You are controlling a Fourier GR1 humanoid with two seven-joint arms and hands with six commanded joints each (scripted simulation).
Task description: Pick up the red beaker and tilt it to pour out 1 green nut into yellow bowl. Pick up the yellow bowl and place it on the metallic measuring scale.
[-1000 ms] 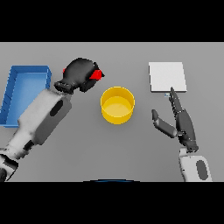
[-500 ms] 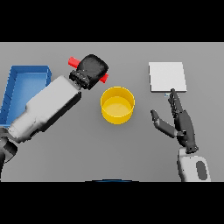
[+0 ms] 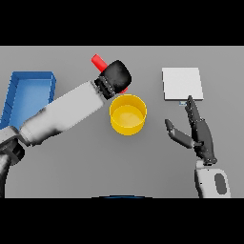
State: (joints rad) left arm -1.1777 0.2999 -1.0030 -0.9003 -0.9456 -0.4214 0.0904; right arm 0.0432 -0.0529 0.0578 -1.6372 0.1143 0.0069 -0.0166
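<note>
Two hands in view. My right hand nearest, at 4 o'clock, fingers straight, spread, holding nothing; idle, judged waiting for bowl step. Yellow bowl mid-worktop, upright. My left hand at bowl's 11 o'clock rim, fingers wrapped round red beaker, tilted over bowl, likely for pour. Nut not visible. Metallic measuring scale at 2 o'clock. Blue tray at 9 o'clock. No readable writing.

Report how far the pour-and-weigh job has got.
Done: the left hand has the red beaker gripped and lifted. In hand: the beaker is tilted beside the yellow bowl; I see no green nut in the bowl. Left: finishing the pour, then moving the bowl onto the metallic scale, which is bare. The right hand waits open nearby.
</note>
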